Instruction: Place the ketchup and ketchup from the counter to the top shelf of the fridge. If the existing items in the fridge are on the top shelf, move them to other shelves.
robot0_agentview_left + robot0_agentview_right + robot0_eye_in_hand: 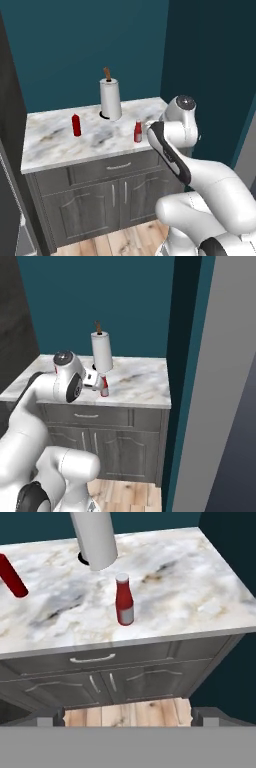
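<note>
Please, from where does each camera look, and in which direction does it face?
Left base view: behind-left of the arm, facing the white-grey marbled stone counter; white arm at lower right.
Right base view: behind-right, same counter; arm at lower left.
Hand view: on the open hand, looking down at counter and cabinets.
All share the white paper-towel roll and nearer small red ketchup bottle.

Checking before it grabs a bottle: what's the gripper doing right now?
Gripper: open, holding nothing, short of the nearer ketchup bottle on the counter.
</note>
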